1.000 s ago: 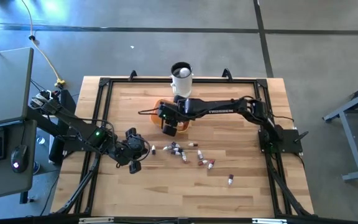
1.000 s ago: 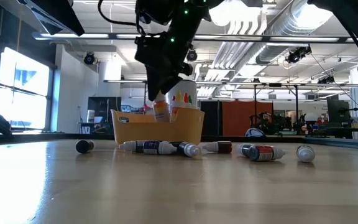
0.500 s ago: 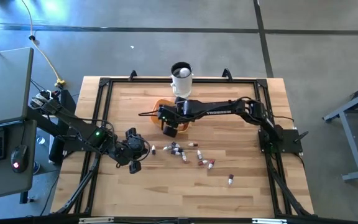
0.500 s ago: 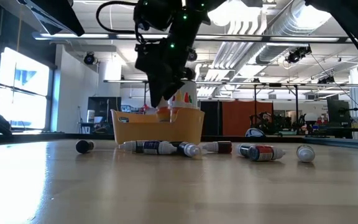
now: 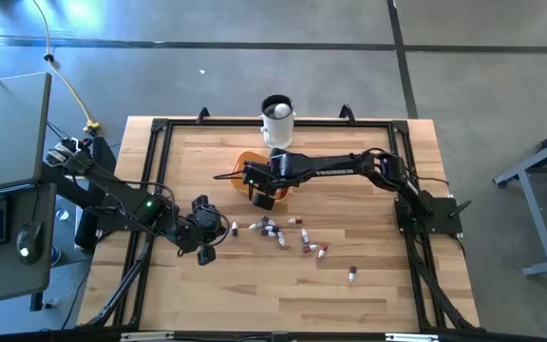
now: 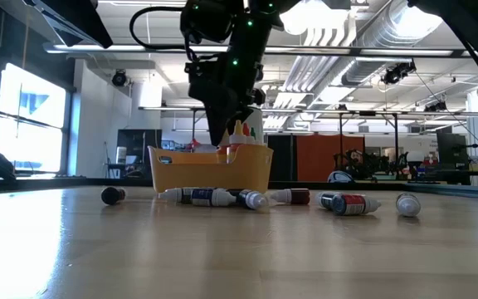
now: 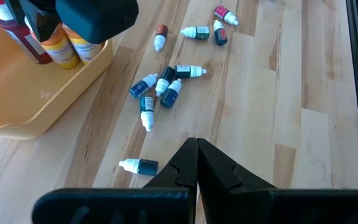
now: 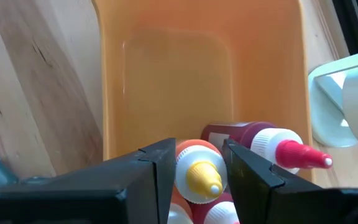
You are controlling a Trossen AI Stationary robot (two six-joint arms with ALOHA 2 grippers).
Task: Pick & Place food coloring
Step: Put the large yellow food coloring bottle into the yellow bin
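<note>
My right gripper [image 5: 260, 195] [image 8: 197, 152] hangs over the near part of the orange bowl [image 5: 245, 161] [image 6: 210, 170], shut on an orange food coloring bottle with a yellow cap [image 8: 197, 171]. A dark red bottle with a red tip [image 8: 253, 140] and other caps sit beside it in the bowl. Several more small bottles [image 5: 275, 231] [image 7: 163, 87] [image 6: 222, 197] lie on their sides on the wood, nearer than the bowl. My left gripper [image 5: 218, 228] [image 7: 196, 144] is shut and hangs well above the table, left of those bottles. My right gripper pinches the orange bottle just below its yellow cap [image 8: 194, 152] between the two fingers [image 8: 160, 165]. The fingers come from above, pointing down. The bottle stands upright, cap up, its lower part down inside the bowl behind the wall [image 6: 222, 162]; whether it touches the floor is hidden.
A white mug [image 5: 276, 119] [image 8: 347, 99] stands at the far edge just behind the bowl. A black frame [image 5: 160, 128] runs around the table. One bottle [image 5: 352, 275] lies apart toward the near right. Bare wood stretches to the right and near side.
My right gripper has carried the orange bottle a little toward the far edge and down, from in front of the bowl's near wall to inside the bowl. Its body is now hidden behind the wall in the low view. The left arm has kept still.
</note>
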